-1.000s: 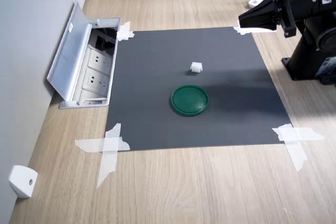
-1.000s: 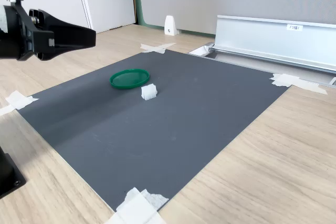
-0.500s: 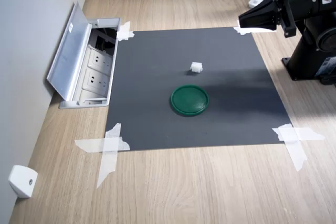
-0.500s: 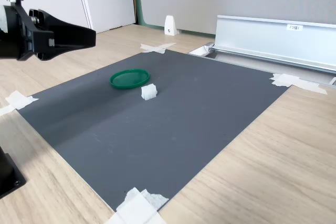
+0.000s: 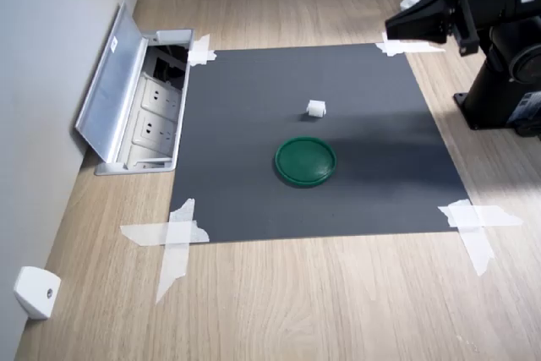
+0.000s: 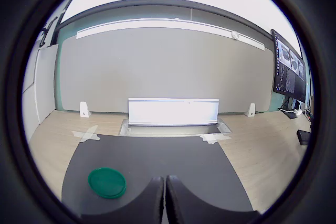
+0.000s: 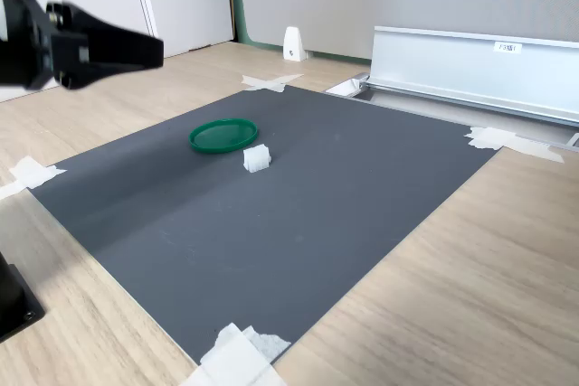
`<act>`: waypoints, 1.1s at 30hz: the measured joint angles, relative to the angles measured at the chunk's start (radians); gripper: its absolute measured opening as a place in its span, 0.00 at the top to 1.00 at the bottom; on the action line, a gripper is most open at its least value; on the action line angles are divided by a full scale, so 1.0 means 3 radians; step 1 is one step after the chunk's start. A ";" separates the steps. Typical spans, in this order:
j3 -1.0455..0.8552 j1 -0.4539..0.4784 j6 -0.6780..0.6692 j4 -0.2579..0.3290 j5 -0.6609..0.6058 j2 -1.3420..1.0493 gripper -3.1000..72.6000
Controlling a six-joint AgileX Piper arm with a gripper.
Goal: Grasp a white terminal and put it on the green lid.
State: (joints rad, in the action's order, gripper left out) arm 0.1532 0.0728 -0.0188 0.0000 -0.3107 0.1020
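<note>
Landmark for this record: the dark grey mat taped at its corners to the wooden worktop.

The white terminal sits on the mat near its middle, free of any contact. The green lid lies flat on the mat just beside the terminal, the two apart; in the second exterior view the terminal stands in front of the lid.

The end effector hangs in the air above the robot-side edge of the mat, well apart from both items. In the wrist view its two fingers lie pressed together with no gap, so it is closed and carries nothing.

Off the mat's edge, a recessed socket box with its metal cover raised is set into the worktop. White tape strips hold the mat's corners.
</note>
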 joint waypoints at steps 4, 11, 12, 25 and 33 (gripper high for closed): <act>0.0340 0.0000 -0.0024 -0.0024 -0.0025 0.0497 0.97; 0.1031 0.0000 -0.0253 -0.0075 -0.0536 0.1358 0.97; 0.1137 0.0000 -0.0295 -0.0100 -0.0670 0.1473 0.97; 0.2078 0.0000 -0.0405 -0.0312 -0.2029 0.2850 0.97; 0.2321 0.0000 -0.0795 -0.0294 -0.2199 0.3603 0.97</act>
State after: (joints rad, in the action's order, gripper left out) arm 0.8496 0.0728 -0.2574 -0.0882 -0.9705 1.1829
